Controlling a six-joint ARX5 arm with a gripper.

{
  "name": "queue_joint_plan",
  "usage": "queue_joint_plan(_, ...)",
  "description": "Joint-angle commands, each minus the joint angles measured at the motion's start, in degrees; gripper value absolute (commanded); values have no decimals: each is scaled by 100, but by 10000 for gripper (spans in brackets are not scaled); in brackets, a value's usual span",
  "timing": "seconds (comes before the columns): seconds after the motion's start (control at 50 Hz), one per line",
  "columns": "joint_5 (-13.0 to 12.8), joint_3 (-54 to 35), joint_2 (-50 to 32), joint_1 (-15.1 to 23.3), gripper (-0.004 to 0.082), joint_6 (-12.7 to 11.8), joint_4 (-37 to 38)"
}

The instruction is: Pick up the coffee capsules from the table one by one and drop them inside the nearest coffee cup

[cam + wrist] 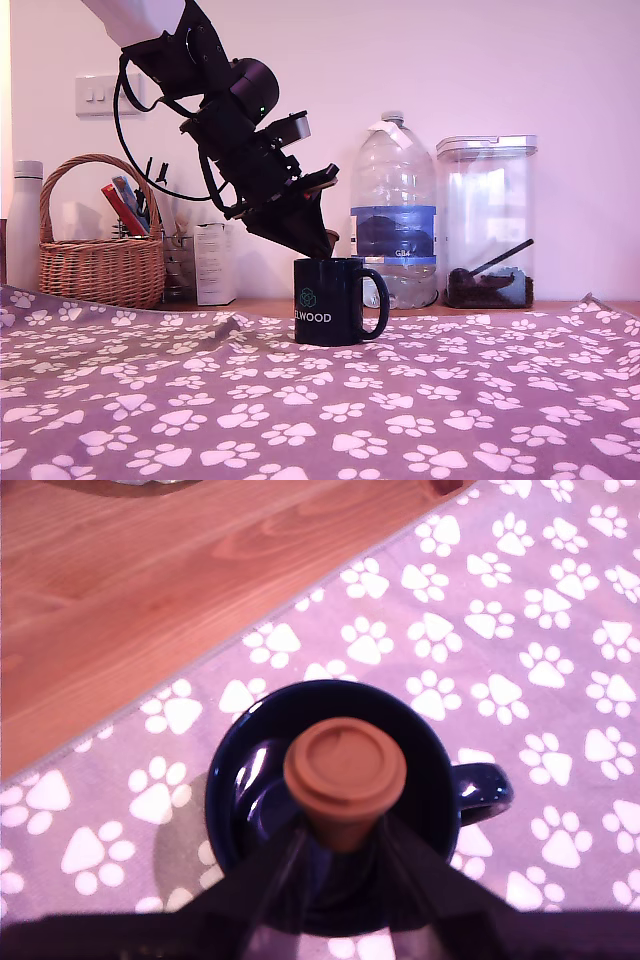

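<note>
The black coffee cup [328,300] with white "ELWOOD" lettering stands on the paw-print table [320,400], handle toward the exterior view's right. My gripper [322,245] hangs tilted just above the cup's rim. In the wrist view its fingers [410,865] are shut on a brown coffee capsule [345,772], flat rim facing the camera, held directly over the open mouth of the cup [240,780]. No other capsule shows on the cloth.
Behind the cup stand a clear water bottle [393,215] with a blue label and a lidded clear canister [488,222]. A wicker basket [98,250], a white bottle [25,225] and a small white box [215,262] sit at the back left. Bare wood [150,590] borders the cloth.
</note>
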Motion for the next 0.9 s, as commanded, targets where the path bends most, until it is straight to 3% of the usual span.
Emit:
queue_joint_plan(0.0,2,11,101,-24,91,26,50)
queue_joint_plan(0.06,2,11,101,-24,189,33,87)
queue_joint_plan(0.18,-15,11,101,-24,509,111,214)
queue_joint_plan(0.24,-20,11,101,-24,558,129,280)
queue_joint_plan(0.52,-11,11,87,-24,522,133,623)
queue_joint_plan(0.66,9,4,-63,-48,409,168,846)
queue_joint_plan(0.88,160,-170,-505,-76,161,168,1187)
